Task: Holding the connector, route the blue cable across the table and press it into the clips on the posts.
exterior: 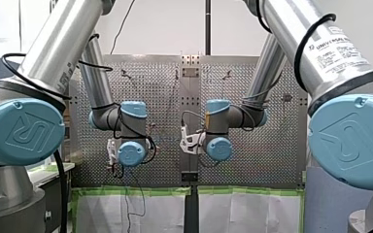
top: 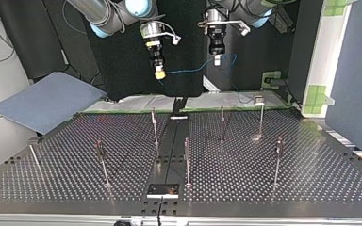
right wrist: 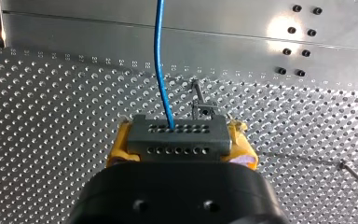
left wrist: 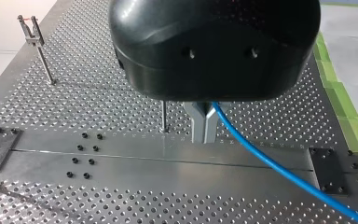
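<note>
The grey connector (right wrist: 177,131) is clamped between the yellow pads (right wrist: 117,148) of my right gripper (right wrist: 181,145). The blue cable (right wrist: 159,56) is seen leaving its upper row of holes and running away over the perforated bench (right wrist: 51,140). Just ahead of this gripper, a thin post with a clip (right wrist: 201,106) is seen standing on the bench.

My left gripper (left wrist: 204,136) is closed on the blue cable (left wrist: 270,161): its metal fingers (left wrist: 198,126) are pressed together, and the cable is seen coming out beside them and passing away over the flat central plate (left wrist: 168,154). A second post with a clip (left wrist: 32,35) is seen well apart from it, near the bench edge.

In the top view, both grippers are held above the far side of the bench (top: 264,179), clear of the posts. My right gripper (top: 159,73) is at the view's left and my left gripper (top: 217,60) at its right. Between them the blue cable (top: 191,69) is strung in a shallow sag, with a loose loop beyond my left gripper. The posts (top: 222,123) are spread over the bench on both sides of the central plate, and one of them, at the view's right, is touched by the cable.
</note>
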